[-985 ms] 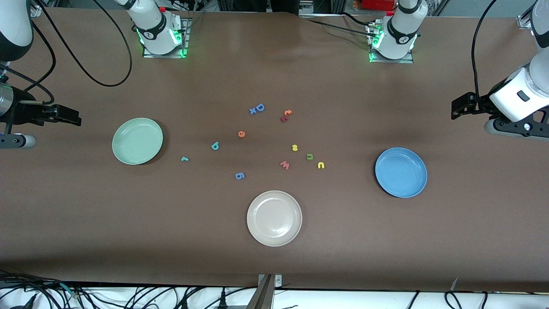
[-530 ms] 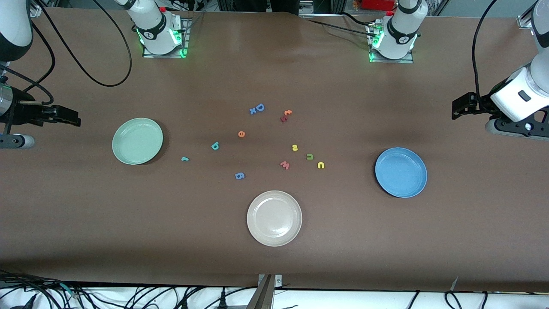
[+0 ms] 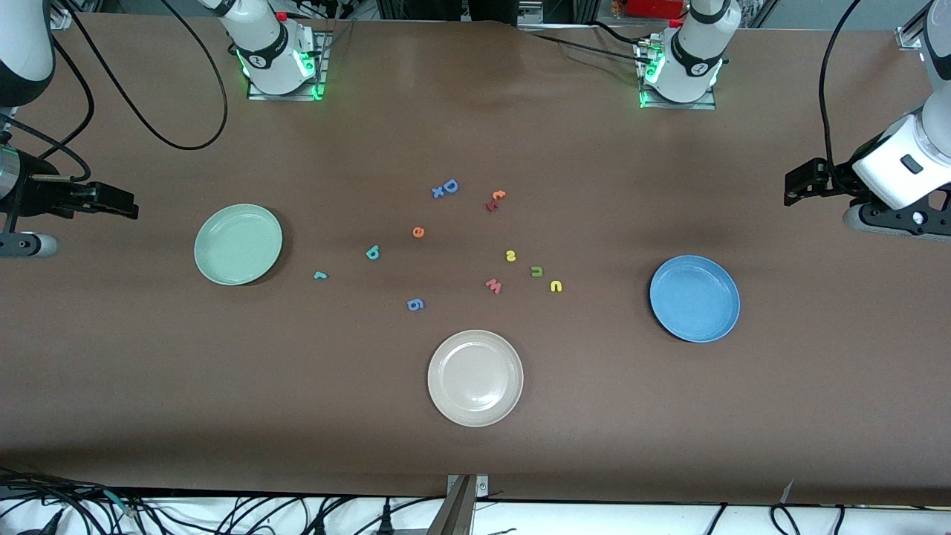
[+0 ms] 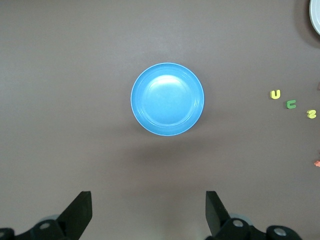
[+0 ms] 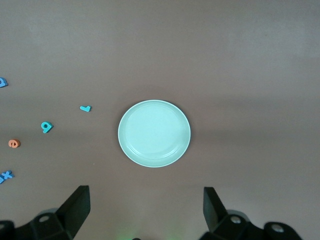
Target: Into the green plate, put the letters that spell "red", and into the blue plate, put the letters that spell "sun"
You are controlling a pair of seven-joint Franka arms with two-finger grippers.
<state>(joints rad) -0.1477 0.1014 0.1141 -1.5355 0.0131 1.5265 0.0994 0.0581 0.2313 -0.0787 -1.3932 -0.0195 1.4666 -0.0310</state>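
The left gripper (image 4: 146, 212) hangs in the air at the left arm's end of the desk (image 3: 669, 416), jaws wide apart and holding nothing. The right gripper (image 5: 145, 210) hangs likewise at the right arm's end, jaws spread and empty. The blue plate (image 3: 695, 299) lies toward the left arm's end, the green plate (image 3: 238, 244) toward the right arm's end. Between them, on the desk, lie the orange "e" (image 3: 418, 232), teal "d" (image 3: 373, 253), teal "r" (image 3: 320, 275), yellow "s" (image 3: 510, 255), olive letter (image 3: 536, 271) and yellow letter (image 3: 556, 286). A beige plate (image 3: 475, 378) sits nearer the front camera.
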